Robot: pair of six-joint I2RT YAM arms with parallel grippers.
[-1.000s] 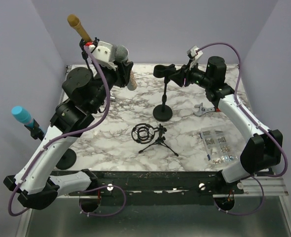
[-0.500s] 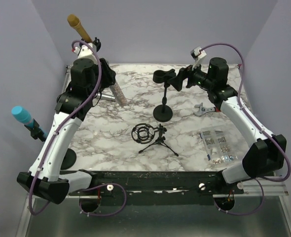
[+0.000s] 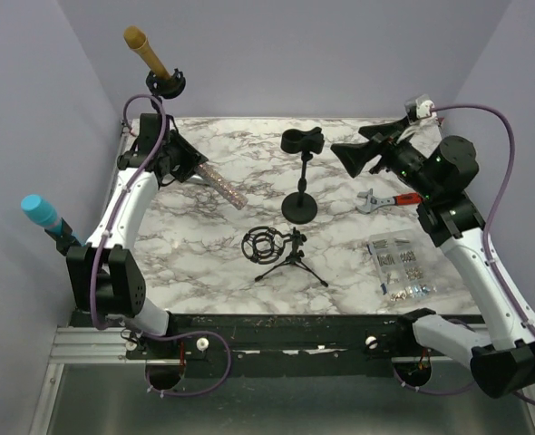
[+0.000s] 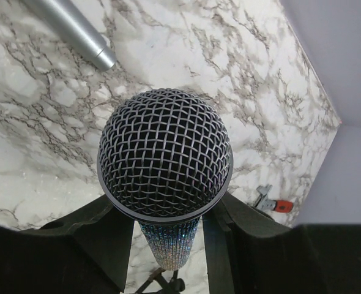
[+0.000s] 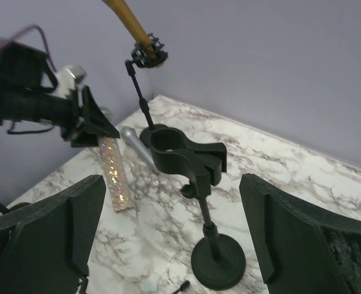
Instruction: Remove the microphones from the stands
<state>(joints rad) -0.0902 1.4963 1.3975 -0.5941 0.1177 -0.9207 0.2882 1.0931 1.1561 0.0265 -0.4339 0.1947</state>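
Observation:
The microphone (image 4: 165, 156), with a dark mesh head and a glittery handle (image 3: 222, 186), is held in my left gripper (image 4: 168, 245), which is shut on the handle just below the head. In the top view that gripper (image 3: 181, 165) is at the back left, with the handle slanting down toward the marble. The black stand (image 3: 300, 205) has a round base in mid-table. Its clip (image 5: 180, 153) is empty. My right gripper (image 3: 363, 156) is open, off to the right of the clip. In the right wrist view my right gripper (image 5: 174, 236) frames the stand without touching it.
A gold microphone (image 3: 145, 50) sits on a stand at the back left and a blue one (image 3: 41, 213) at the left edge. A silver microphone (image 4: 76, 27) lies on the marble. A tripod shock mount (image 3: 281, 249), a wrench (image 3: 385, 199) and a clear screw box (image 3: 396, 267) lie nearer.
My left arm swung the microphone down and to the left, away from the stand. My right gripper opened, let go of the clip and drew back to the right.

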